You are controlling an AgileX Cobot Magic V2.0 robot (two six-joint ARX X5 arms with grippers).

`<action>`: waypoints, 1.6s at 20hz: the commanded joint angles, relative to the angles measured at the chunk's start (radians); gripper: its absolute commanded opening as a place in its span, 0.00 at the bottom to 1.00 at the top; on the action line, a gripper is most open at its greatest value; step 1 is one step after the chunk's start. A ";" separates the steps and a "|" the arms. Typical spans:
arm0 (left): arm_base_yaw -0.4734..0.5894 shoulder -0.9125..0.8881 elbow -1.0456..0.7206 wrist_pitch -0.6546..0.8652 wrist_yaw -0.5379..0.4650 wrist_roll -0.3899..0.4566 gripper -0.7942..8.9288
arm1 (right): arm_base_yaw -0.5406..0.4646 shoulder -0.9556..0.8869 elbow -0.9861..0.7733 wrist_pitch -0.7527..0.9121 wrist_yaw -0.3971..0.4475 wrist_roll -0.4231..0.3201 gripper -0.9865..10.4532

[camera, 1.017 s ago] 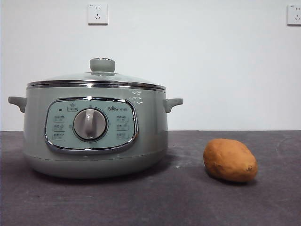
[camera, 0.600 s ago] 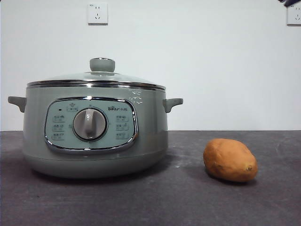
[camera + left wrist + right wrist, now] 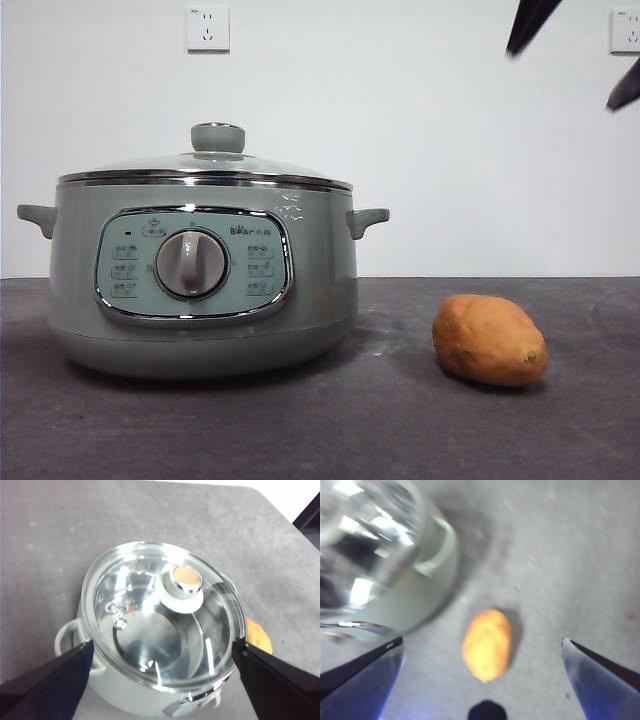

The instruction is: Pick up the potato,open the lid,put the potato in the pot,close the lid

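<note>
1. The table [image 3: 400, 430] is carrying the pot and the potato, well apart from each other.
2. The pot [image 3: 205, 290] is standing below the left gripper [image 3: 162, 647], which is hanging high above it with jaws spread wide.
3. The lid [image 3: 205, 165] is sitting closed on the pot, its knob [image 3: 186, 578] lying beyond the left jaws.
4. The right gripper [image 3: 482, 642] is hovering wide open, holding nothing, its tips showing high in the front view.
5. The potato [image 3: 487, 644] is lying on the table beneath the right gripper, untouched.
</note>
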 commanded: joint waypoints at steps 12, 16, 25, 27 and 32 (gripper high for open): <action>0.001 -0.001 0.005 0.021 0.000 -0.008 0.56 | 0.184 0.459 0.003 0.111 0.161 0.094 0.61; 0.001 -0.001 0.005 0.021 -0.002 -0.008 0.56 | 0.185 0.546 0.003 0.137 0.155 0.093 0.60; 0.001 -0.001 0.005 0.014 -0.002 -0.008 0.56 | 0.185 0.589 0.003 0.146 0.155 0.119 0.07; 0.001 -0.001 0.005 0.013 -0.002 -0.008 0.56 | 0.185 0.587 0.003 0.140 0.155 0.119 0.08; -0.004 -0.001 0.005 0.016 0.006 -0.012 0.56 | 0.185 0.494 0.003 0.097 0.155 0.119 0.08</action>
